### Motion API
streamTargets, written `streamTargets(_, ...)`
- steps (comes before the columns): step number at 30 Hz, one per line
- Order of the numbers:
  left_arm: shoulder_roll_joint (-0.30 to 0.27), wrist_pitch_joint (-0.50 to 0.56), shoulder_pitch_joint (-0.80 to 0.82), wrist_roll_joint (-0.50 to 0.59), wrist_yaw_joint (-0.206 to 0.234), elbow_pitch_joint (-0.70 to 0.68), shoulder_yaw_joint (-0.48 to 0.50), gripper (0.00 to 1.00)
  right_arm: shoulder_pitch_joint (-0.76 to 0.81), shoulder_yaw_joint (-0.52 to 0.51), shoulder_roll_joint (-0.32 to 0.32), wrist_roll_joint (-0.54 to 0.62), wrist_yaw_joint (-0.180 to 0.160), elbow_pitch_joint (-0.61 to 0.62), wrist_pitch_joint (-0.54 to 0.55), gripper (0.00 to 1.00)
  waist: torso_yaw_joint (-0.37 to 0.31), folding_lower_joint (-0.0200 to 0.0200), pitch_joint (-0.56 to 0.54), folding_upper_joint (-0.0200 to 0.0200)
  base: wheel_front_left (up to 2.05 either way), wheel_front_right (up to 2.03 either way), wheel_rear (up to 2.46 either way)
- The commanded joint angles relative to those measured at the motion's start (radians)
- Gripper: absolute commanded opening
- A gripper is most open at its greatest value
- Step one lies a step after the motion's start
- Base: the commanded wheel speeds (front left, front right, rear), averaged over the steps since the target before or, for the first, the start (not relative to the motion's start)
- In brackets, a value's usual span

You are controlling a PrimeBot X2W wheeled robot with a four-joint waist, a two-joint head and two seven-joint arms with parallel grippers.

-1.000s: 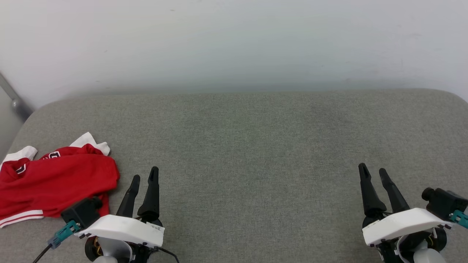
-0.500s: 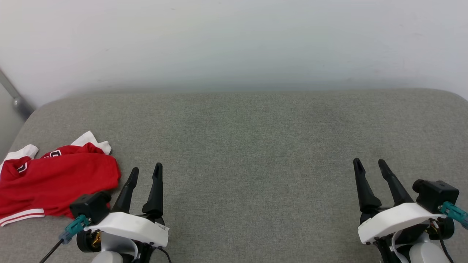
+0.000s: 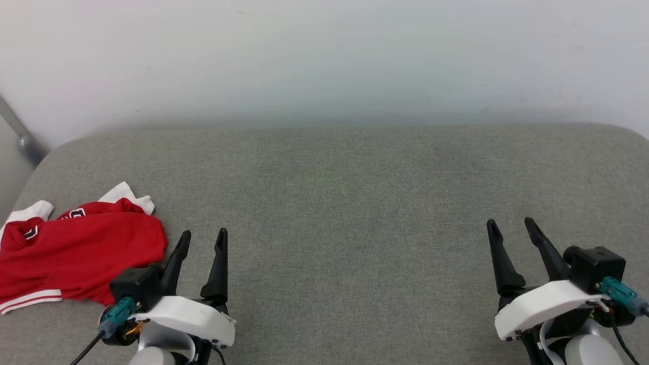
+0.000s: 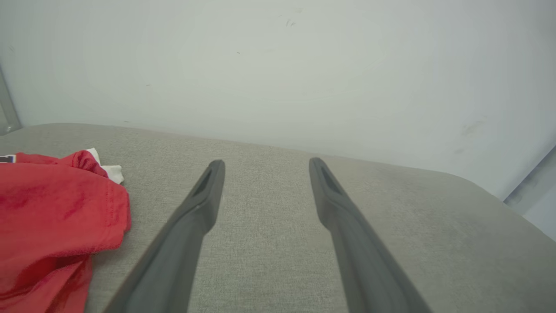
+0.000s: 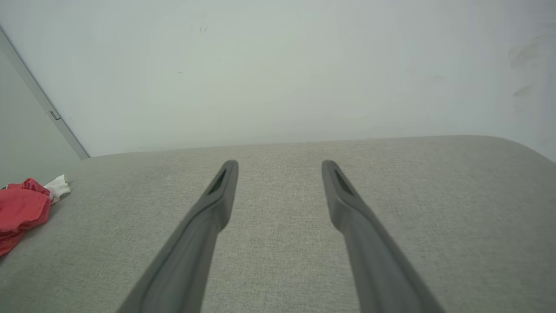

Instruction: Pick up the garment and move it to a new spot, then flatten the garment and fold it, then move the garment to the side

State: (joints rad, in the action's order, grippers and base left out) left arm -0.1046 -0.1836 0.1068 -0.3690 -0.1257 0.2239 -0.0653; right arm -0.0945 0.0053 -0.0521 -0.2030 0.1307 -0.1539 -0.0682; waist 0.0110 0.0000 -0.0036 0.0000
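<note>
The garment (image 3: 76, 248), a red shirt with white sleeves and striped trim, lies crumpled at the left edge of the grey cushion. In the left wrist view the garment (image 4: 52, 217) sits just left of my fingers. It shows small at the far left as the garment (image 5: 19, 208) in the right wrist view. My left gripper (image 3: 203, 235) stands open just right of the shirt, apart from it, holding nothing. At the lower right my right gripper (image 3: 509, 224) is open too and holds nothing, far from the shirt.
The grey cushioned surface (image 3: 345, 192) spreads wide between the two grippers, with rounded far corners. A pale wall (image 3: 324, 56) rises right behind it. A grey metal bar (image 3: 20, 137) slants at the far left edge.
Both grippers stayed open and shifted a little: the left arm to the right, the right arm to the left. The garment lies as before.
</note>
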Motion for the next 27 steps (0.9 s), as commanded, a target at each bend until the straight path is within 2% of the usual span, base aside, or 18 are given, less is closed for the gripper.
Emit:
streamTargets(1, -0.005, -0.01, 0.017, 0.029, 0.002, 0.001, -0.003, 1.0, 0.0, -0.003, 0.002, 0.028, 0.0, 0.014, 0.001, 1.0, 0.0, 0.0, 0.0, 0.0, 0.0, 0.0, 0.0)
streamTargets(27, 0.011, -0.061, 0.033, 0.18, -0.002, 0.05, 0.002, 1.0, 0.005, -0.02, 0.002, 0.138, 0.0, 0.018, -0.029, 1.0, 0.005, 0.0, -0.003, 0.0, 0.0, 0.0, 0.0)
